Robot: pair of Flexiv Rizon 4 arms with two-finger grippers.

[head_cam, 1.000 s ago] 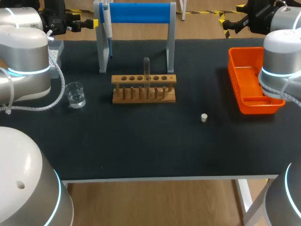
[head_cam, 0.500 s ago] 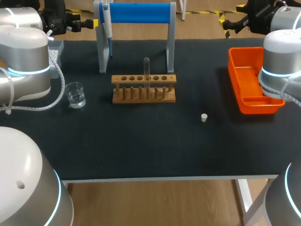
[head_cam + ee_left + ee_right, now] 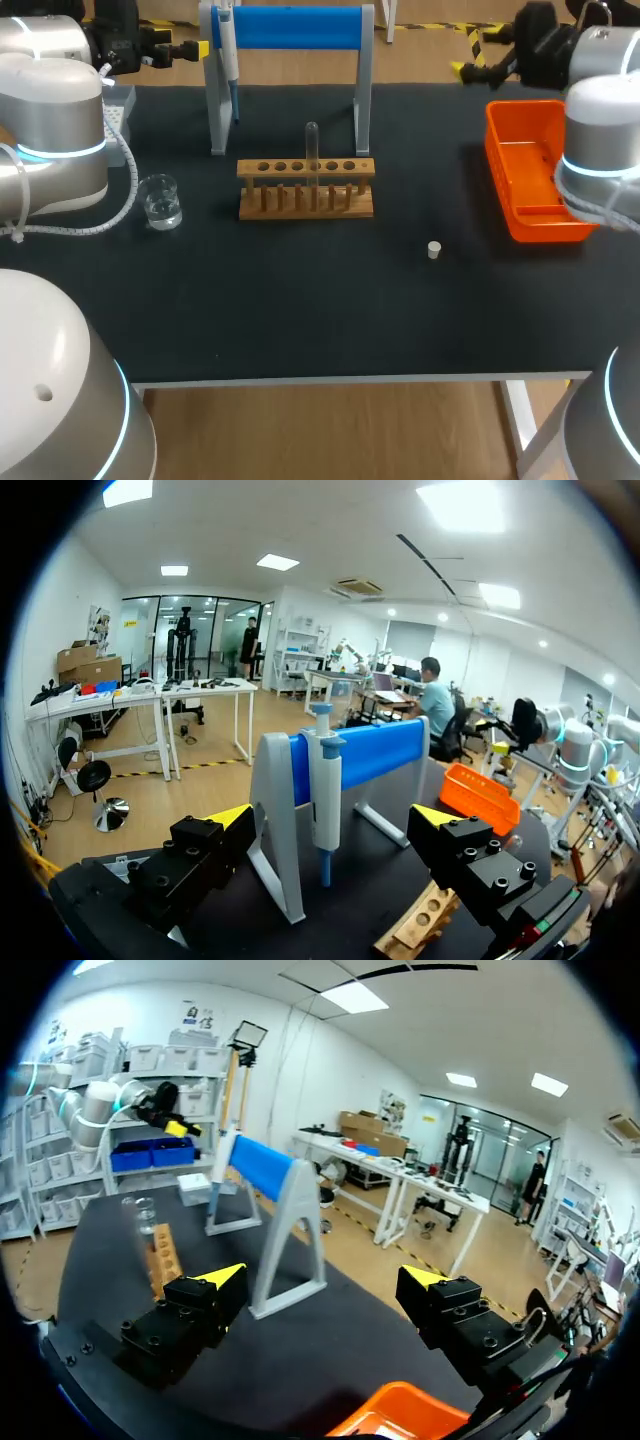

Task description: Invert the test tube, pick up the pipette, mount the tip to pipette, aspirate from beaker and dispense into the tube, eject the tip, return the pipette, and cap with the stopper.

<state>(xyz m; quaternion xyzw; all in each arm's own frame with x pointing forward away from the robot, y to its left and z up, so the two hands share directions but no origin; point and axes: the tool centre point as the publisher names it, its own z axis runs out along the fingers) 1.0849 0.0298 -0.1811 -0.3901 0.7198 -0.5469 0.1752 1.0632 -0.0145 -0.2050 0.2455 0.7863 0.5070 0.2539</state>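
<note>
The dark desk (image 3: 300, 320) carries everything. My left arm comes in at the far left corner. Its hand (image 3: 190, 48) is above the desk's back edge beside the stand, fingers spread wide with nothing between them. My right arm comes in at the far right, and its hand (image 3: 468, 57) is over the back edge behind the orange tray (image 3: 497, 150), also wide open and empty.

The blue-and-grey stand (image 3: 290, 27) is at the back of the desk. The orange tray sits along the right side. A wooden rack (image 3: 305, 190) lies just in front of the stand.

The pipette (image 3: 228, 50) hangs on the stand's left end. In the left wrist view it (image 3: 325, 800) is straight ahead of the left hand (image 3: 335, 815). The right hand (image 3: 325, 1278) looks out across the desk toward the stand.

A glass beaker (image 3: 161, 201) holding clear liquid stands left of the rack. The test tube (image 3: 312, 150) stands upright in one of the rack's middle holes. The small white stopper (image 3: 434, 250) lies alone on the desk, right of the rack and nearer the front.
</note>
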